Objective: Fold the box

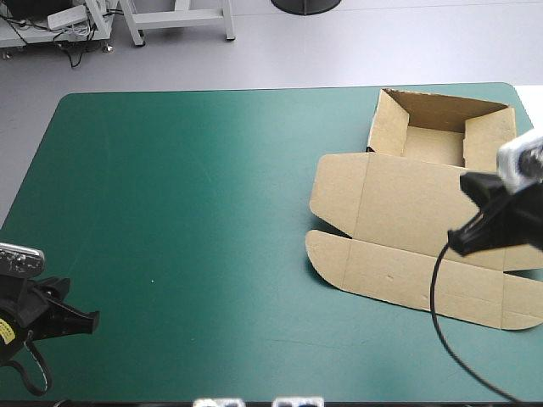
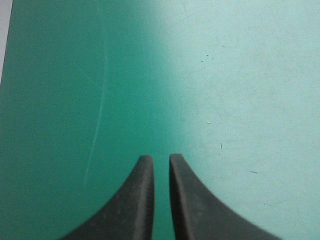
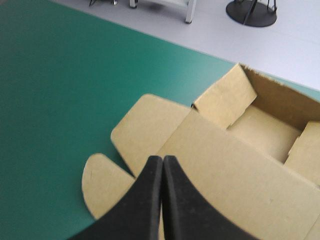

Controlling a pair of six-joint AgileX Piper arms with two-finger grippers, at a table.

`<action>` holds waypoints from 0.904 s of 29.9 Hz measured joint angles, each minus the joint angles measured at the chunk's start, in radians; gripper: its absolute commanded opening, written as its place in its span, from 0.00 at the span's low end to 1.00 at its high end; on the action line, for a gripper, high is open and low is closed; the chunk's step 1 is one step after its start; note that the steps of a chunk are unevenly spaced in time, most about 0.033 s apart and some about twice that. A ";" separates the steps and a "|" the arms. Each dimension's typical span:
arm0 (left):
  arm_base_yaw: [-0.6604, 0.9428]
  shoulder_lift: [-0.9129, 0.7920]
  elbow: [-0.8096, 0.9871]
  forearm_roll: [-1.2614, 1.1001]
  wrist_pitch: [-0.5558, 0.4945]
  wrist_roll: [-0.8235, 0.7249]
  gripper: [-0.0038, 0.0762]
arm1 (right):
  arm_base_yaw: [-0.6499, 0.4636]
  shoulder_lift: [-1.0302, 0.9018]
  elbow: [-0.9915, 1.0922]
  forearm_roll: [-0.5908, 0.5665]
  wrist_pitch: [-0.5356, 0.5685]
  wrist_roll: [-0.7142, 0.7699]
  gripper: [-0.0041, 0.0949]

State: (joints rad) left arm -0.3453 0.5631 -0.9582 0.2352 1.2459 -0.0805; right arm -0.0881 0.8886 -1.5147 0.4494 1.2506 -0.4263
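The right gripper (image 3: pixel 162 159) is being seen with its black fingers pressed together into one point. Nothing is being held between them, and they are poised over the flat lid (image 3: pixel 235 175) of the brown box (image 1: pixel 407 203). The left gripper (image 2: pixel 157 159) is being seen all but together, with only a thin slit showing and nothing clamped. It is over bare teal-green cover (image 2: pixel 100 75) at the table's near left corner, well apart from the box.

The likeliest fault is judged to be sliding. If the lid is being pushed by joined fingers rather than gripped, the light board may be shoved across the smooth cover instead of being hinged at its crease. No bracing is being offered by the distant left arm. The box is lying close to the table's right edge, so a shove that way could carry it partly off. The raised walls could also be knocked loose by a careless pass.

The box is being seen as an open tray (image 1: pixel 433 144) toward the far right corner, its walls up. The lid is lying flat on the near side, with a rounded ear flap (image 3: pixel 102 185) at its corner.
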 measured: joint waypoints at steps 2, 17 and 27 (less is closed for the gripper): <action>0.000 0.000 0.000 -0.006 0.000 0.000 0.04 | 0.000 -0.071 0.119 -0.002 0.000 -0.001 0.02; 0.000 -0.002 0.000 -0.044 0.000 0.016 0.04 | 0.000 -0.295 0.623 -0.070 -0.001 0.000 0.02; 0.000 -0.002 0.000 -0.045 0.000 0.016 0.04 | 0.000 -0.300 0.681 -0.176 -0.001 0.051 0.02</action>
State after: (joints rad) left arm -0.3453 0.5612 -0.9582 0.1905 1.2459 -0.0648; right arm -0.0881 0.5888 -0.8334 0.2730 1.2495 -0.3749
